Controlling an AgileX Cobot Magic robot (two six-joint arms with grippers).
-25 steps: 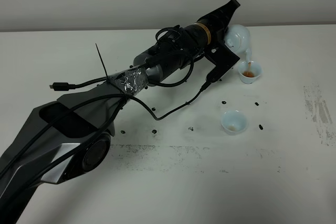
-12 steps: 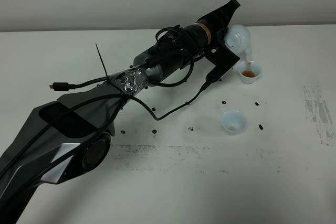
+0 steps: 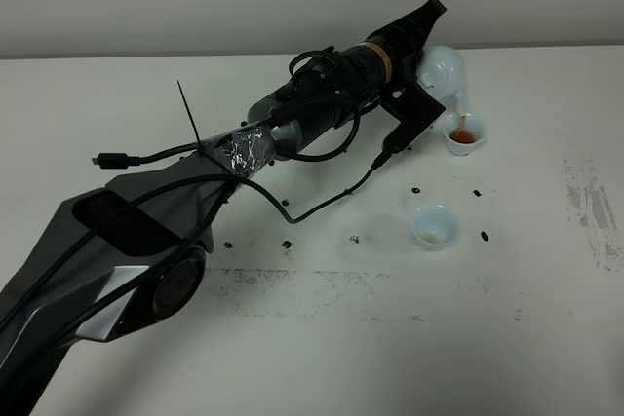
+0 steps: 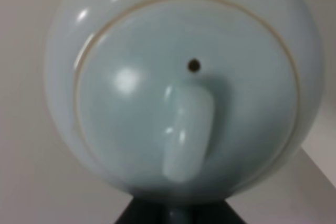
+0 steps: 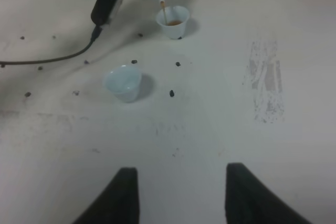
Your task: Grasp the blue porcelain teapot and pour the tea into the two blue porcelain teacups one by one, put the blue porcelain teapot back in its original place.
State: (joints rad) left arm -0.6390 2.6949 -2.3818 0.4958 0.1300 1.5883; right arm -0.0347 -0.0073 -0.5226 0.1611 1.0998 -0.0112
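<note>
On the white counter (image 3: 322,358), the left jaws are closed on the blue porcelain teapot (image 3: 444,70), tilted with its spout over the far teacup (image 3: 464,133), tea streaming in. The near teacup (image 3: 434,227) stands apart. The right jaws are open.

We can make out no clear move over the last second. At most the tea (image 3: 465,131) in the far teacup (image 3: 464,145) looks slightly fuller, though we cannot be sure.

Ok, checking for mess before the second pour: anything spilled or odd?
No spill shows: tea from the tilted teapot lands inside the far teacup. The near teacup stands upright, empty. Only small dark specks lie around the cups, plus a scuffed patch on the table.
</note>
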